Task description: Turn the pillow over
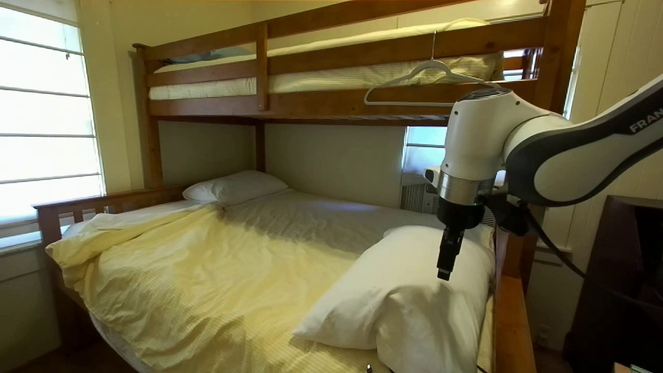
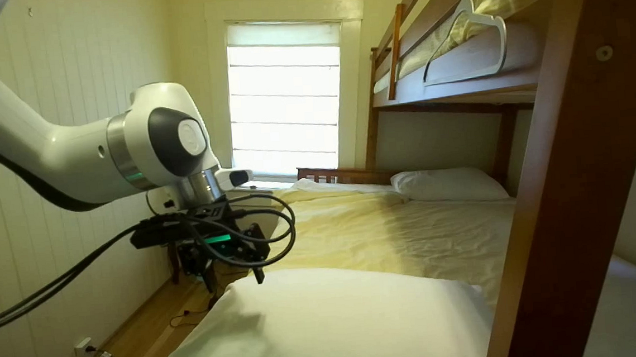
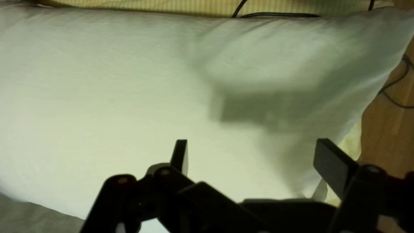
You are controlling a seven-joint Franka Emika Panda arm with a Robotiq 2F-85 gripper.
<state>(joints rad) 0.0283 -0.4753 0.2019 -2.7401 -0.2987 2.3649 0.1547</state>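
Note:
The pillow is large, plump and white. It lies at the end of the lower bunk nearest the arm, and also shows in an exterior view. In the wrist view the pillow fills most of the picture, lying flat with a soft shadow on it. My gripper points down over the pillow; it also shows in an exterior view near the pillow's corner. In the wrist view the gripper's fingers are wide apart with nothing between them, the right one near the pillow's edge. Contact with the pillow is not visible.
A yellow bedspread covers much of the mattress. A smaller white pillow lies at the far end. A hanger hangs from the upper bunk rail beside the arm. A wooden post stands beside the pillow. Cables run past the pillow's edge.

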